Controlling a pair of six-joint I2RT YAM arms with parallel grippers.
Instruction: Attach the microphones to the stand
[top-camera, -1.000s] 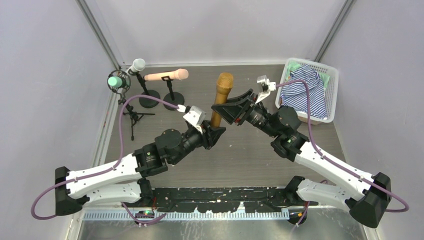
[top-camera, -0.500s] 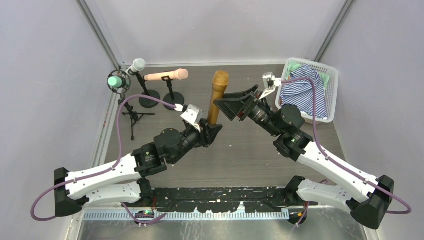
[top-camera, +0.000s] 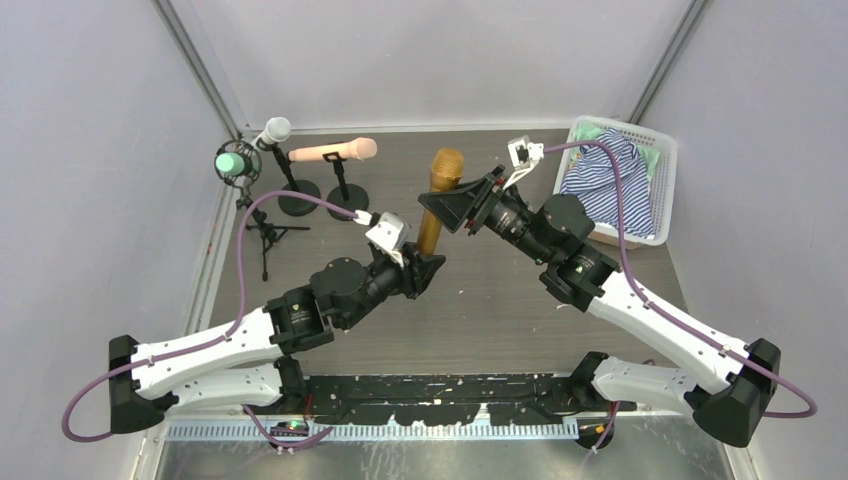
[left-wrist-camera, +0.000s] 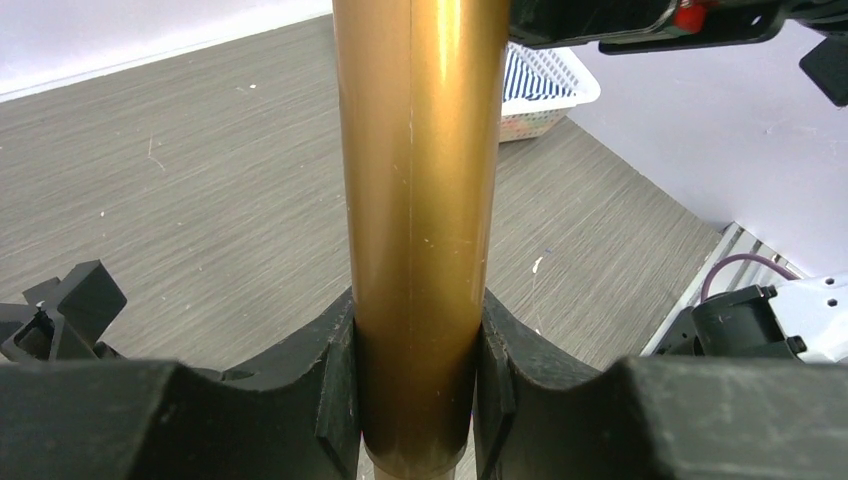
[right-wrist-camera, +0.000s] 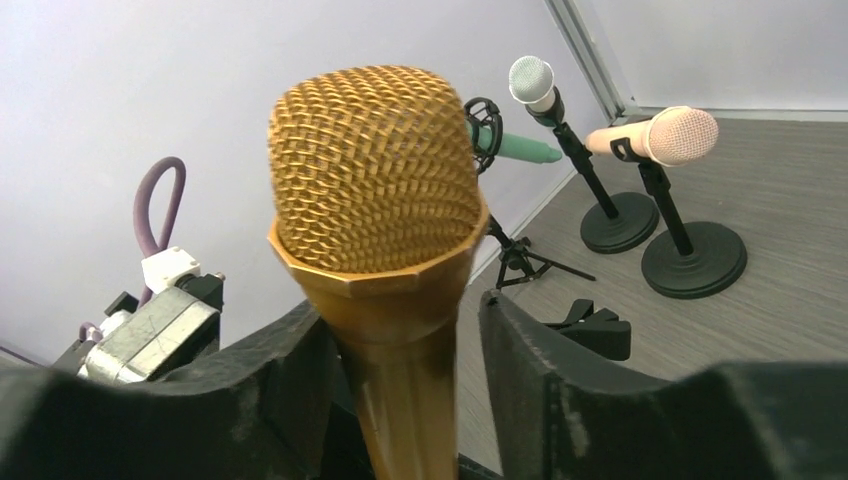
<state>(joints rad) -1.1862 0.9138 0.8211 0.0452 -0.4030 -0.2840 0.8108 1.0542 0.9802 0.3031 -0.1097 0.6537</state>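
The golden-brown microphone (top-camera: 433, 222) stands upright, head up. My left gripper (top-camera: 425, 262) is shut on its lower body, which fills the left wrist view (left-wrist-camera: 420, 200) between my pads (left-wrist-camera: 336, 385). My right gripper (top-camera: 447, 208) is open, its jaws on either side of the neck just under the mesh head (right-wrist-camera: 375, 170), with a gap on the right side. The white microphone (top-camera: 272, 131), the peach-pink one (top-camera: 335, 151) and the mint green one (top-camera: 232, 160) sit on stands at the back left.
A white basket (top-camera: 668, 150) with striped cloth stands at the back right, also seen in the left wrist view (left-wrist-camera: 545, 85). Two round-base stands (right-wrist-camera: 693, 258) stand behind the tripod stand.
My right gripper has moved a little toward the back, and its open jaws now straddle the golden-brown microphone below the head. My left gripper keeps its hold and has barely moved.
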